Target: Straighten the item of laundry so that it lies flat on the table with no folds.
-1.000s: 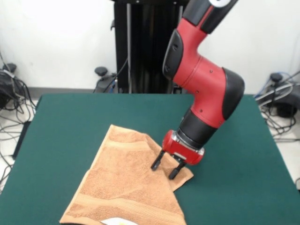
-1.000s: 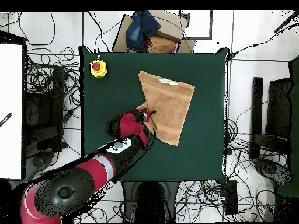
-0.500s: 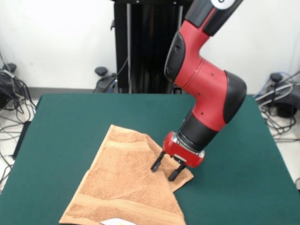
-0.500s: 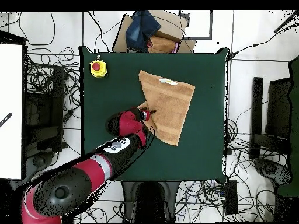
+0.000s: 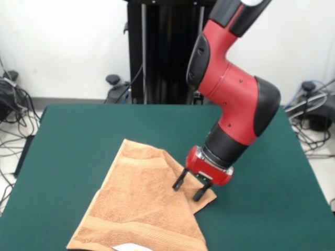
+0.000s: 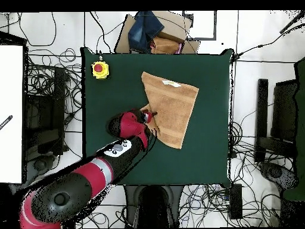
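A tan-orange towel (image 5: 141, 209) is lying on the green tabletop (image 5: 78, 136). One side is folded over, and its white label (image 6: 171, 84) is apparently showing at one edge.

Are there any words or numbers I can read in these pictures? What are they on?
None can be read.
White label on the towel: seen at the towel's edge, too small and blurred to read.
Yellow box with a red button: a tiny dark mark beside it on the table, unreadable.

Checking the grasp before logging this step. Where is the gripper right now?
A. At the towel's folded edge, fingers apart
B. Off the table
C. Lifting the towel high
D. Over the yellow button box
A: the gripper sits open at the towel's folded edge.
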Action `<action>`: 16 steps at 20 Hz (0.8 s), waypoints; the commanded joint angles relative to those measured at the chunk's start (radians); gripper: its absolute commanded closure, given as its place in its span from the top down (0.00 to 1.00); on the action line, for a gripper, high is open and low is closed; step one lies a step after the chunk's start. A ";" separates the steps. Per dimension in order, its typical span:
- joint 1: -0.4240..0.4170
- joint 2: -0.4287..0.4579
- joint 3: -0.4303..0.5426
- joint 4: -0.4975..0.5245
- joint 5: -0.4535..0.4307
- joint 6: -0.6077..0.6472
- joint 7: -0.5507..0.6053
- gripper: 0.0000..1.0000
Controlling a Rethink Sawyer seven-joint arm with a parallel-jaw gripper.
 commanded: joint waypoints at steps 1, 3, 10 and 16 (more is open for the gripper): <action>0.022 -0.037 0.157 -0.089 0.062 0.170 0.286 1.00; 0.023 -0.061 0.151 -0.083 0.057 0.201 0.287 1.00; -0.011 -0.109 0.187 -0.062 0.034 0.208 0.255 1.00; -0.023 -0.109 0.213 -0.045 0.025 0.163 0.244 1.00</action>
